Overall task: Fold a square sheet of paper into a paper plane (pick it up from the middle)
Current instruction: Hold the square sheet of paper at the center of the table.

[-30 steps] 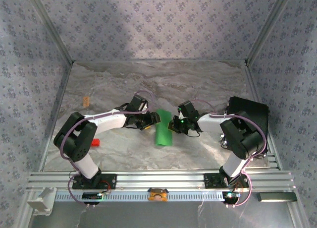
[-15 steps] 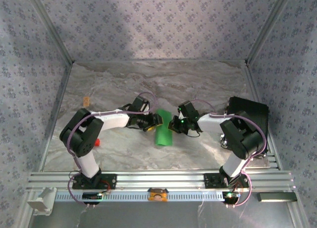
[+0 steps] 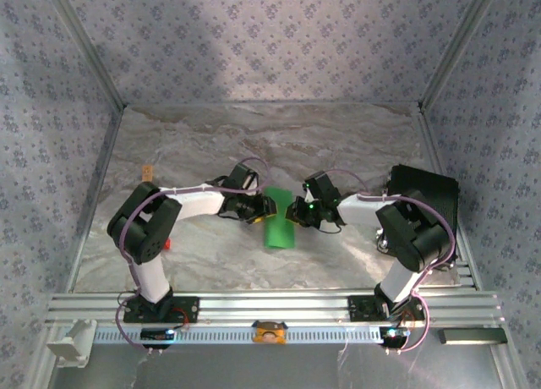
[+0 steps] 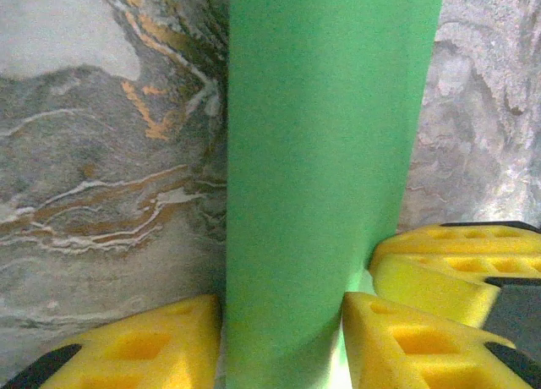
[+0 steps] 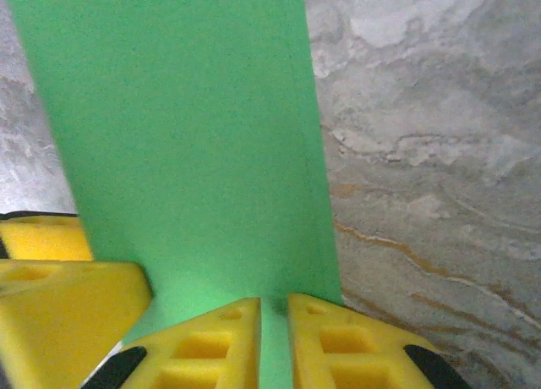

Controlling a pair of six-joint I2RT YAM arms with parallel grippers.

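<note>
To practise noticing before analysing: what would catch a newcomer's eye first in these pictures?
The bright green paper, a narrow strip, stands out at the middle of the grey marbled table. The left gripper and right gripper meet it from either side, their yellow fingers flanking it in the wrist views.

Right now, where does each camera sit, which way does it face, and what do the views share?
Top external: above and behind the bases, looking down and forward at the table; both arms show, left gripper and right gripper meeting at the green paper.
Left wrist: on the left arm, looking along its yellow fingers at the green paper.
Right wrist: on the right arm, looking past its yellow fingers at the green paper.
Shared: all three show the green paper on the table.
</note>
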